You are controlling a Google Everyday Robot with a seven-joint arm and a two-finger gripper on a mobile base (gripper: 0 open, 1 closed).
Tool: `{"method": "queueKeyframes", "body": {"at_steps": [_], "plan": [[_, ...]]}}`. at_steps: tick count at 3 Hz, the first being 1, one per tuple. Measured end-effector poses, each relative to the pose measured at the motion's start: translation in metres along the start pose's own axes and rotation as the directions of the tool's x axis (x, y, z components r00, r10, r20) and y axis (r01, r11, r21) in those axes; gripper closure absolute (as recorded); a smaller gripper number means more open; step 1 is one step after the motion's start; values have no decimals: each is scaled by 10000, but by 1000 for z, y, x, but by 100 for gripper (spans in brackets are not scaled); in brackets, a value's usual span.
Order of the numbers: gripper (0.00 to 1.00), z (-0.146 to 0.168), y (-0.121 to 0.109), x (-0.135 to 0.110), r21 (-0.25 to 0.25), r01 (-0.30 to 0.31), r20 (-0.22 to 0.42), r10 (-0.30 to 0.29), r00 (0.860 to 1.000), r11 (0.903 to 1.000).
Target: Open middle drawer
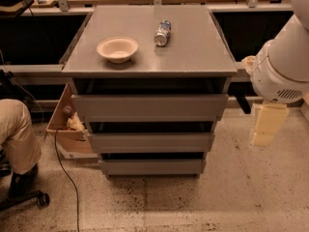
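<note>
The grey cabinet (149,64) stands in the middle of the camera view with three flat, handleless drawer fronts. The middle drawer (150,141) is the second front down, below the taller top drawer (149,108) and above the small bottom drawer (152,166). All three fronts look pushed in, with dark gaps above each. My gripper (265,125) hangs pale and pointing downward at the right, to the right of the cabinet at about the height of the upper two drawers, apart from it. My white arm (282,66) is above it.
A beige bowl (117,49) and a can lying on its side (162,33) sit on the cabinet top. A cardboard box (67,129) with items stands left of the cabinet. A person's leg (17,134), a chair wheel (42,198) and a black cable (67,178) are at the left.
</note>
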State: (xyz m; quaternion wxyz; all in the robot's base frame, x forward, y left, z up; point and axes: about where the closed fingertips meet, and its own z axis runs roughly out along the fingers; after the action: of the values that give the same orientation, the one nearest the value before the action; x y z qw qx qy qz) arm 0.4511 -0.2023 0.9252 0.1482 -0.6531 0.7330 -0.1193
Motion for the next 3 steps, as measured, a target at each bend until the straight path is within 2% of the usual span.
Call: {"method": "queueKeyframes", "body": {"at_steps": [1, 2, 3], "plan": [[0, 0, 0, 0, 0, 0, 0, 0, 10000, 10000], [0, 52, 6, -1, 125, -177, -192, 179, 9997, 9998], [0, 121, 2, -1, 202, -502, -131, 504, 9986, 9985]]}}
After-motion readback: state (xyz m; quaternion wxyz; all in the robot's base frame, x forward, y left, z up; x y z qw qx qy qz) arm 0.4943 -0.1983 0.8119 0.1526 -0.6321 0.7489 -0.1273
